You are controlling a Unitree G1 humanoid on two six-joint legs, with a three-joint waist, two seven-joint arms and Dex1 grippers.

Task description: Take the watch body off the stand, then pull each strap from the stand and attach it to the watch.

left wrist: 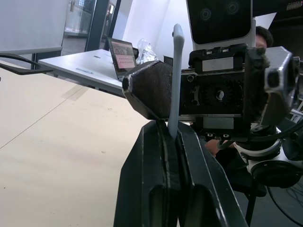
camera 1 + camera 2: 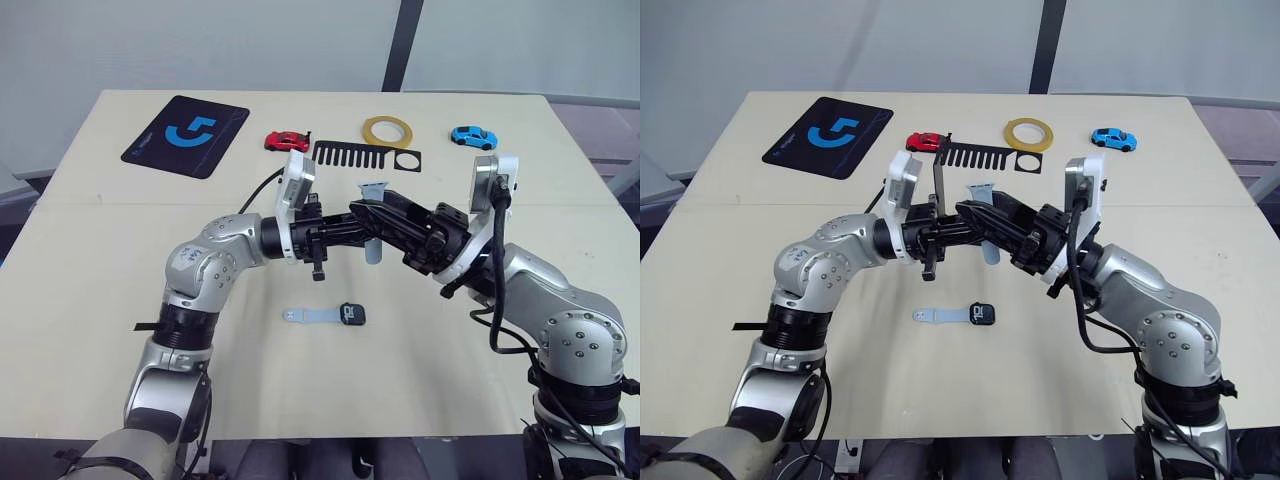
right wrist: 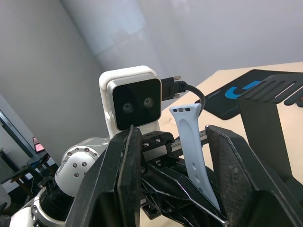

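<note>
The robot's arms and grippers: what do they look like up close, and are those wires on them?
Both arms are silver-grey metal with rounded joints and black bands. Each ends in a black two-fingered gripper, the left gripper and the right gripper, with a white boxy camera on each wrist. Black cables loop along both forearms.

An office or robotics lab is suggested. A pale wooden table (image 2: 90,330) is seen against plain grey partition walls with a dark vertical post at twelve o'clock. In the left wrist view, further white desks (image 1: 90,71), an open laptop (image 1: 122,53) and glazed partitions are visible. A logo mat (image 2: 186,135) lies at eleven o'clock.
</note>
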